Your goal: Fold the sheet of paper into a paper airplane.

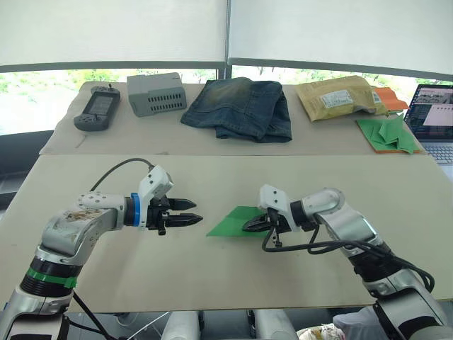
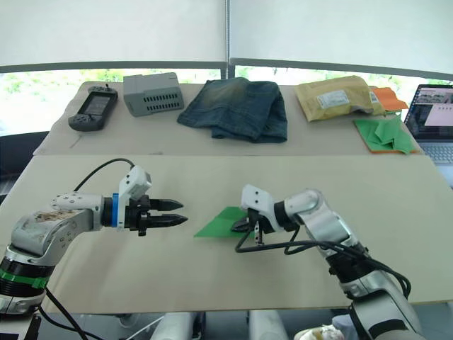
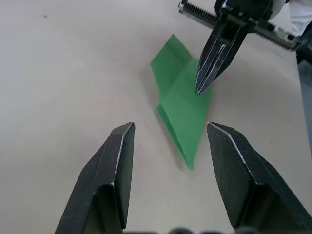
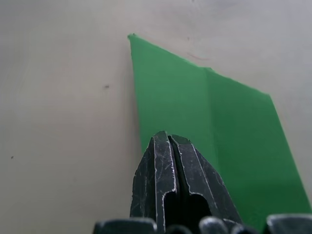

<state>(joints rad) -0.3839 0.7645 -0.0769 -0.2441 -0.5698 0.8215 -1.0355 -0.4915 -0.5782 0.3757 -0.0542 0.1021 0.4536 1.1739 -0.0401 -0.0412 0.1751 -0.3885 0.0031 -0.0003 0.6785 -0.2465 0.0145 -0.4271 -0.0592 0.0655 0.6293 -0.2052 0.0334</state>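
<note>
The bright green sheet of paper [image 1: 230,221] lies flat on the beige table [image 1: 106,177], folded into a narrow pointed wedge with layered flaps, the shape of a paper airplane [image 3: 180,105]. Its point faces my left gripper [image 1: 197,211]. That gripper hovers open a short way off the point, with nothing between its fingers [image 3: 119,146]. My right gripper [image 1: 248,227] is shut, and its tips rest on top of the paper's wider end [image 4: 224,122]. From the left wrist, the right gripper [image 3: 202,87] shows touching the upper flap.
On the far table strip lie a black handheld device [image 1: 98,110], a grey box [image 1: 156,93], folded jeans [image 1: 241,106], a yellow padded envelope [image 1: 336,98] and a heap of green paper pieces [image 1: 388,134]. A laptop [image 1: 433,113] sits at the far right.
</note>
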